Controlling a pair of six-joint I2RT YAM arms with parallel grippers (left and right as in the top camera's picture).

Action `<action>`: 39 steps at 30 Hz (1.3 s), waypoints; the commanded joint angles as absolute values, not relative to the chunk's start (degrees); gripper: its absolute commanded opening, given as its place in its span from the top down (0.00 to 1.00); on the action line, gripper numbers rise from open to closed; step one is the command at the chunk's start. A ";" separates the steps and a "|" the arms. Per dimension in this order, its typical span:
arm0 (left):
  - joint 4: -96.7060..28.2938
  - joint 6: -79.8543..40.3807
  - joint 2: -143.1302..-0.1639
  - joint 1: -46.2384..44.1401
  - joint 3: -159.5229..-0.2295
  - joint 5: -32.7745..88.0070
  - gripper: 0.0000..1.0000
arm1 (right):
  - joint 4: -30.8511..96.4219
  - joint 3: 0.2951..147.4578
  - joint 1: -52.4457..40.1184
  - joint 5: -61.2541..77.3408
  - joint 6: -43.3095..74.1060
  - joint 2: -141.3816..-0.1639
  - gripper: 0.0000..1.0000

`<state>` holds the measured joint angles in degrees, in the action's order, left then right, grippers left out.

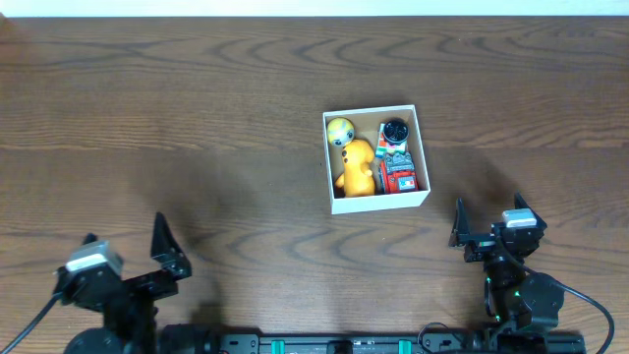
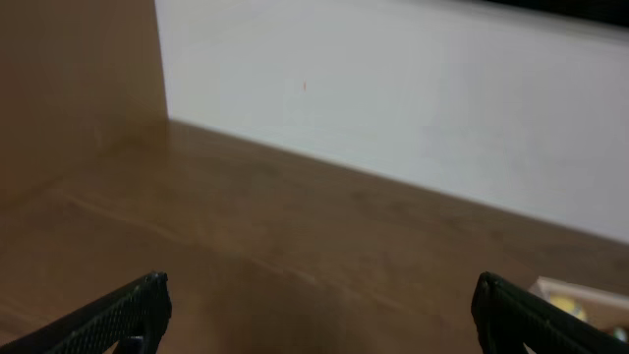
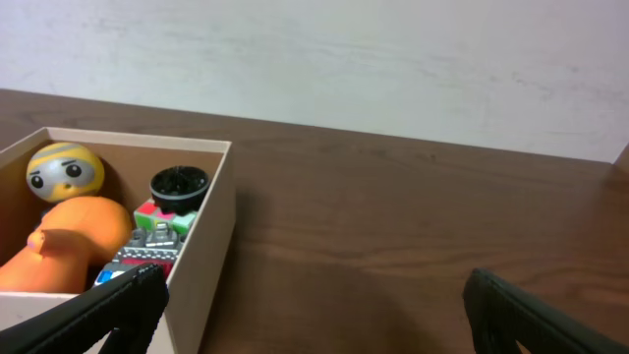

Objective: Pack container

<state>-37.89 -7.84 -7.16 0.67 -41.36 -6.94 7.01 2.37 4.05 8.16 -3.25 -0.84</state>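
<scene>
Both wide open, gripping nothing: left hand (image 1: 126, 241), right hand (image 1: 489, 218). Container (image 1: 383, 204) sits ahead-left of the right hand, toys (image 1: 356, 165) inside.

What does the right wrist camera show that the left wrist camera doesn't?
Only the right wrist: the inside of the box, holding a yellow ball with a face, an orange toy and a black round cap. Only the left wrist: a tan panel at far left. Both: the wooden table, the white wall, and an open, empty gripper, the right gripper or the left gripper. The left view catches just a sliver of the box at its lower right.
</scene>
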 commanded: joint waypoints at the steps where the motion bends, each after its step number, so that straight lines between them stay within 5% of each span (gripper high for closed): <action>1: -35.53 -9.93 -4.69 1.06 -36.36 -4.89 0.02 | 7.05 1.91 4.45 8.43 -3.92 -0.34 0.01; 16: -18.65 -9.93 -0.12 1.06 -14.39 -4.91 0.02 | 7.05 1.91 4.45 8.43 -3.92 -0.34 0.01; 39: -17.39 -7.09 -0.10 1.06 -6.17 -5.39 0.02 | 7.05 1.91 4.45 8.43 -3.92 -0.34 0.01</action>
<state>-17.72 -8.69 -0.58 0.71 -6.98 -5.08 7.03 2.24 4.05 8.16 -3.40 -0.84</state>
